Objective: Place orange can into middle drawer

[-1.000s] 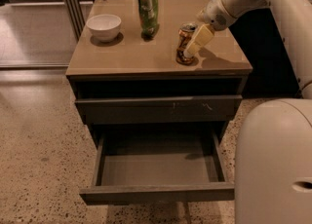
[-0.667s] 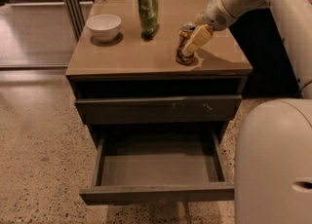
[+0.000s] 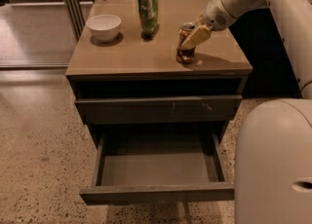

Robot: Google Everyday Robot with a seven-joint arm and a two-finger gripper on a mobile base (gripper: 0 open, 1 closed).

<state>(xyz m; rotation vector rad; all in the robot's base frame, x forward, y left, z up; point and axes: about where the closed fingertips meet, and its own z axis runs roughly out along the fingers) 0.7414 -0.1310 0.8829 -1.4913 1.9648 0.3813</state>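
The orange can (image 3: pixel 185 48) stands upright on the counter (image 3: pixel 131 60), toward the right edge and closer to the front edge than the back. My gripper (image 3: pixel 190 39) reaches it from the back right corner. One pale finger (image 3: pixel 196 36) lies slanted across the can's near side, and the other is hidden behind it, so I read the fingers as still closing on the can, which rests on the counter. That side-on approach leaves the silver top clear and should keep the can upright when I lift.

The green snack bag (image 3: pixel 147 6) and white bowl (image 3: pixel 103 26) sit toward the back left corner, well out of my way. Under the front edge, below the closed scuffed drawer front (image 3: pixel 158 108), the middle drawer (image 3: pixel 156 169) is pulled out to receive the can.
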